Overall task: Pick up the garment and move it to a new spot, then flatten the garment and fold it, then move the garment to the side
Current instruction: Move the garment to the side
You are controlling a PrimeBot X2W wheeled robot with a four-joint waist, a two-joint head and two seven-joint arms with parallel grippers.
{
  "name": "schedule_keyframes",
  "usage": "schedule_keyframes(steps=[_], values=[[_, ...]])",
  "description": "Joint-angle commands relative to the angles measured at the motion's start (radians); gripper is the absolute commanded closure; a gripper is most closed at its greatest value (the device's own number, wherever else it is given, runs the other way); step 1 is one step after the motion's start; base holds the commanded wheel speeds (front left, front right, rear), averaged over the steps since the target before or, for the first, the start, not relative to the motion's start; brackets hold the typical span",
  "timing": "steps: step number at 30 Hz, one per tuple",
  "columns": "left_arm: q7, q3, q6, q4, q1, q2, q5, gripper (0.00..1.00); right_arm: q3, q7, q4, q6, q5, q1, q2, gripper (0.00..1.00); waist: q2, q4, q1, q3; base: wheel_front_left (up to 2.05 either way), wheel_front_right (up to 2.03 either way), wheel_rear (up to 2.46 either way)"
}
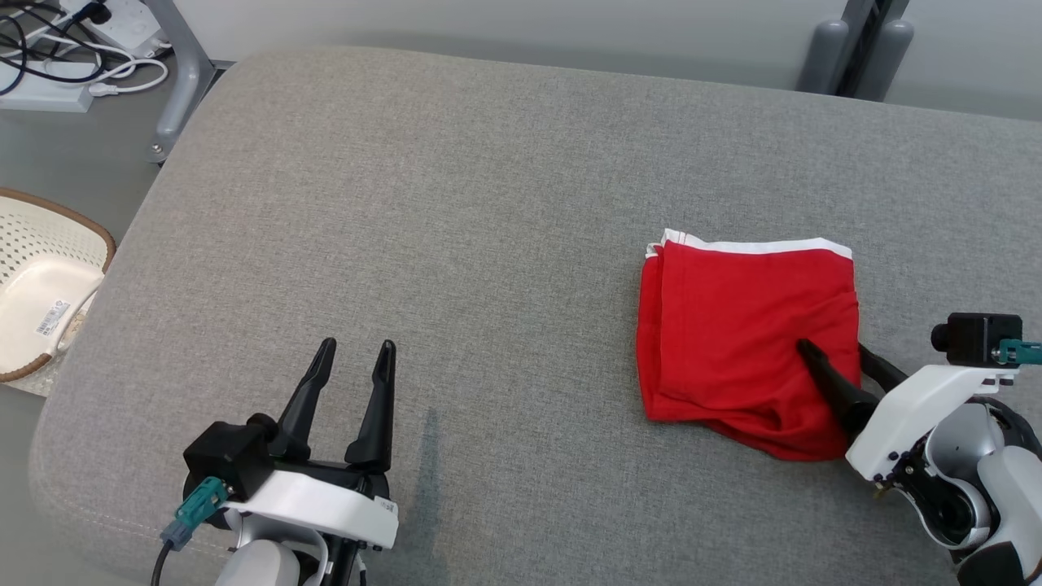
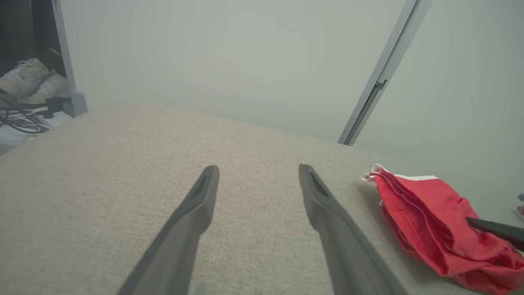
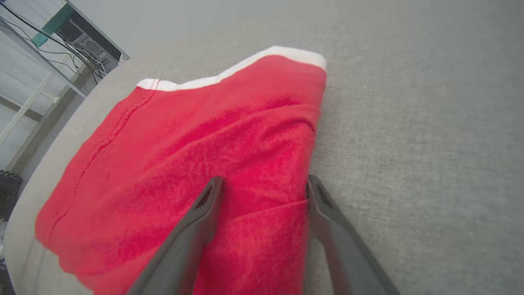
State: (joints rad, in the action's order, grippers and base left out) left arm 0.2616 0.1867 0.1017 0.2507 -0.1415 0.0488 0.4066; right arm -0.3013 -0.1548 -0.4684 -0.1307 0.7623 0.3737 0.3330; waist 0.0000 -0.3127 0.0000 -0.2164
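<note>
Nearest, two grippers: left gripper (image 1: 358,346) low left over bare cushion (image 1: 488,203), jaws apart, empty; right gripper (image 1: 832,348) at garment's (image 1: 733,325) right edge, jaws apart, unclamped, one finger over cloth, other tip hidden beside it. One red garment, folded, white-banded, right of centre on cushion. One pale basket (image 1: 41,244), cut off at left. Two pale shoes (image 2: 35,80), blurred, beyond cushion.
</note>
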Motion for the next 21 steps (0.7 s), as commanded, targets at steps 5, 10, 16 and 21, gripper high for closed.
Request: schedule_keyframes(steps=[5,10,16,21], values=[[0.003,0.008,-0.004,0.001,-0.013,0.005,0.007,0.00,-0.043,-0.030,-0.025,0.000,0.058,0.028,0.019,0.00,0.0000,-0.008,0.0000,-0.002,0.00,0.00,0.00],[0.003,0.010,-0.006,0.000,-0.018,0.004,0.005,0.00,-0.069,-0.037,-0.059,0.000,0.092,0.058,0.026,0.00,0.0000,-0.012,0.0000,-0.005,0.00,0.00,0.00],[0.003,0.012,-0.005,0.006,-0.020,0.004,0.001,0.00,-0.108,-0.035,-0.101,0.000,0.120,0.084,0.027,0.51,0.0000,-0.013,0.0000,-0.003,0.00,0.00,0.00],[0.003,0.015,-0.006,0.012,-0.014,0.004,0.000,0.00,-0.157,0.009,-0.111,0.000,0.123,0.091,0.045,1.00,0.0000,-0.010,0.0000,0.013,0.00,0.00,0.00]])
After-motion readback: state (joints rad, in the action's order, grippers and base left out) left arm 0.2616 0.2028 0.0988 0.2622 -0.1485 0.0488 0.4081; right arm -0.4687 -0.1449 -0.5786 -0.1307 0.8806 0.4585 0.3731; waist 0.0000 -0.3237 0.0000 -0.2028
